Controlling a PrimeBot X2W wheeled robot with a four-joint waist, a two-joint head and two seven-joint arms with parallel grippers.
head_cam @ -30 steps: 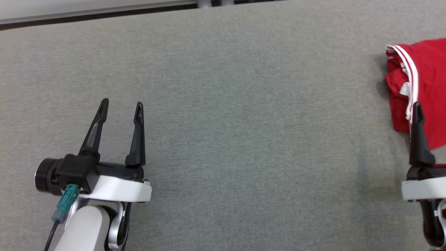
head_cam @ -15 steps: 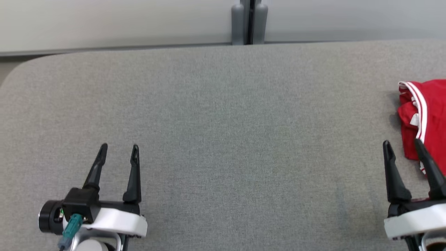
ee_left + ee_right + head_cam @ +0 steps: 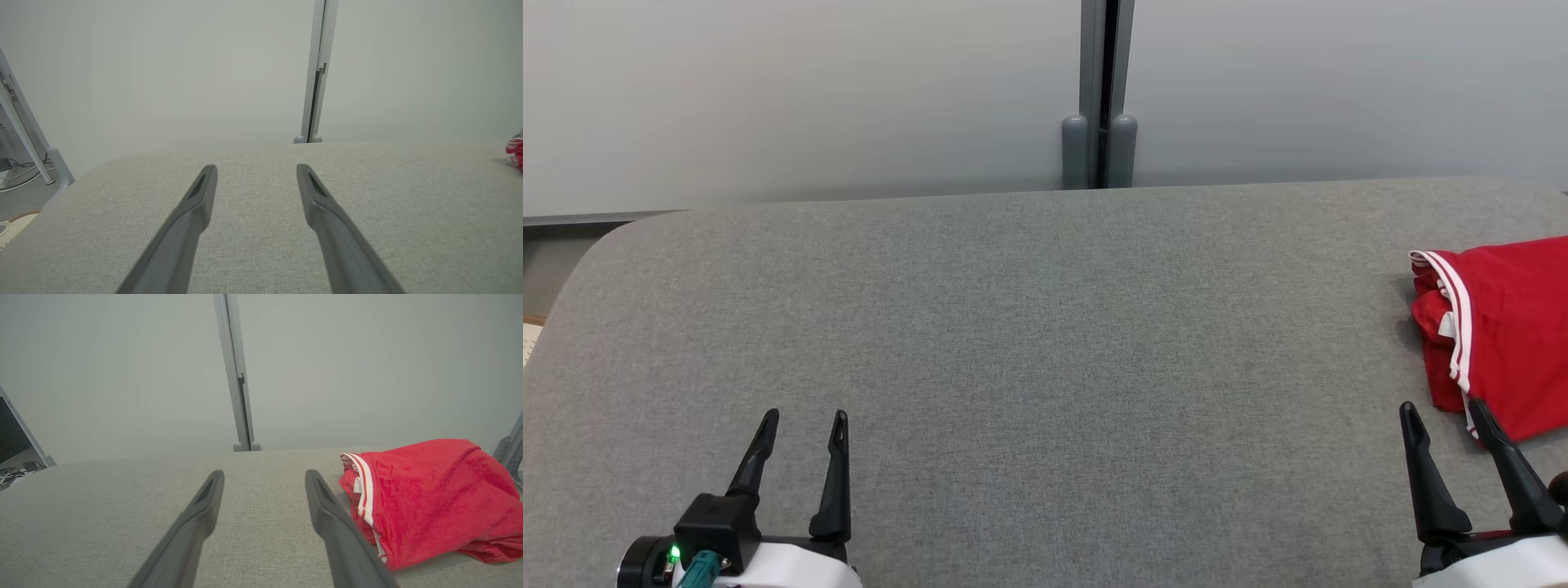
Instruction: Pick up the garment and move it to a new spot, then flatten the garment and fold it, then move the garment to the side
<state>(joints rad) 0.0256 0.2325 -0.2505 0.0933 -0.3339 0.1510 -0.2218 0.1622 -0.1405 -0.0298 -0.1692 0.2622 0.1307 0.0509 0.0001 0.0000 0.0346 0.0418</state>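
Observation:
The garment (image 3: pixel 1507 335) is red with white stripes along one hem and lies folded at the right edge of the grey table (image 3: pixel 1045 343). The right wrist view has the garment (image 3: pixel 433 498) just right of my fingers, and its tip (image 3: pixel 515 152) peeks in at the far right of the left wrist view. My right gripper (image 3: pixel 1441 411) is open at the lower right, its fingertips just short of the cloth, nothing between them. At the lower left my left gripper (image 3: pixel 804 418) stands open and empty over bare table.
A pale partition wall with a grey vertical post (image 3: pixel 1099 94) runs behind the table. The table's rounded left corner (image 3: pixel 596 245) shows, with floor beyond it. Frame legs and cables (image 3: pixel 24 163) stand off the table's left side.
The head camera has tilted up, bringing the wall and far table edge into view. Both grippers sit lower in the picture and stay open. The garment has not moved on the table.

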